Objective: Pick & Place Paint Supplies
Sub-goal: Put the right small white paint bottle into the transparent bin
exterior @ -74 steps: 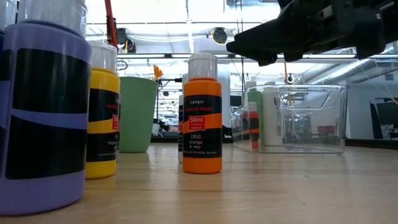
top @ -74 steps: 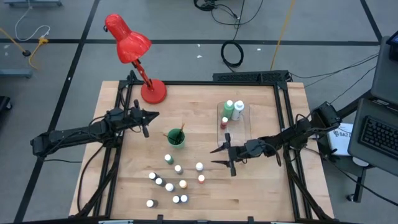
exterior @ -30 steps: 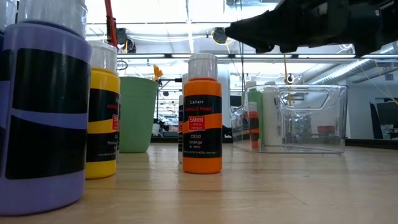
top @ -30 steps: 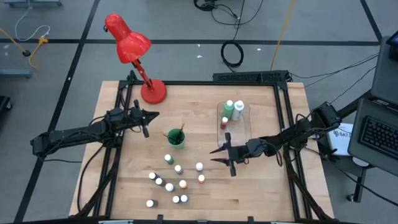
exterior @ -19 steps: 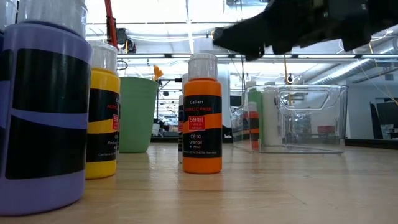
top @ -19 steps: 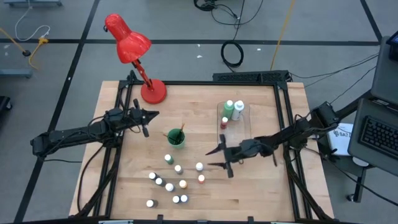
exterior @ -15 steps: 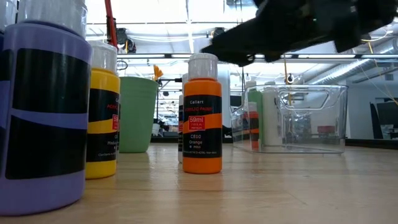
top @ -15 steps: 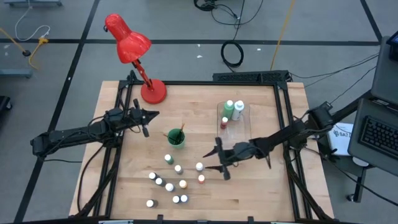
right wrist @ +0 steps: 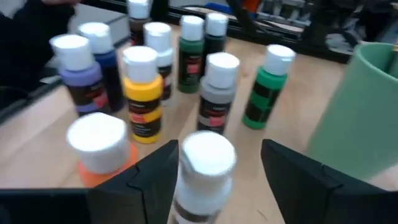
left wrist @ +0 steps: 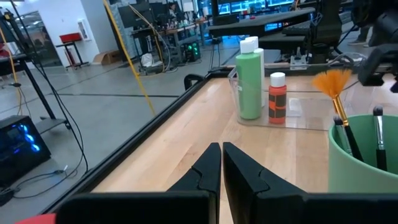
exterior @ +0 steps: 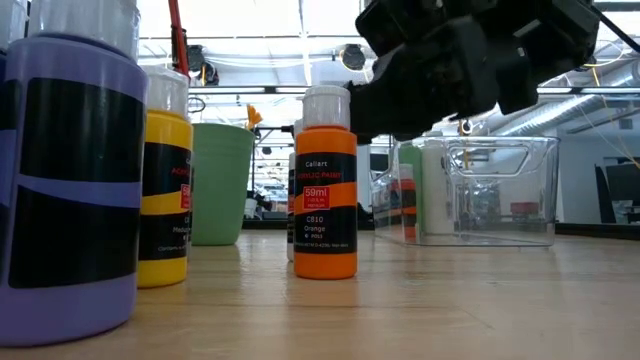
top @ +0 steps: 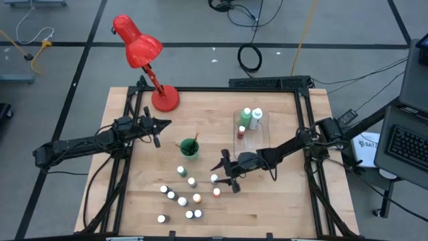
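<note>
The right end effector (top: 225, 175) is seen low over the middle of the wooden counter (top: 281, 201), its two dark fingers spread apart. In the right wrist view a small white-capped paint bottle (right wrist: 203, 171) stands between the open fingers (right wrist: 150, 177); whether they touch it cannot be told. Just beside it stands an orange white-capped bottle (right wrist: 99, 146). Past these a cluster of small white-capped bottles (right wrist: 180, 53) is seen: yellow, purple, grey, dark green and bright green.

From above, the cluster of small bottles (top: 182, 197) lies at the near-middle of the counter, to the left of the right end effector. A green round cup (top: 188, 148) holding dark-handled paintbrushes (top: 194, 140) stands farther back, near the counter's centre. A clear rectangular plastic tray (top: 262, 134) sits to the far right of the cup, with a taller green bottle (top: 246, 118), a white bottle (top: 257, 119) and a small red bottle (top: 241, 132) inside.

The left end effector (top: 157, 133) is held over the far-left part of the counter, fingers pressed together and empty, near a red desk lamp (top: 140, 50).
</note>
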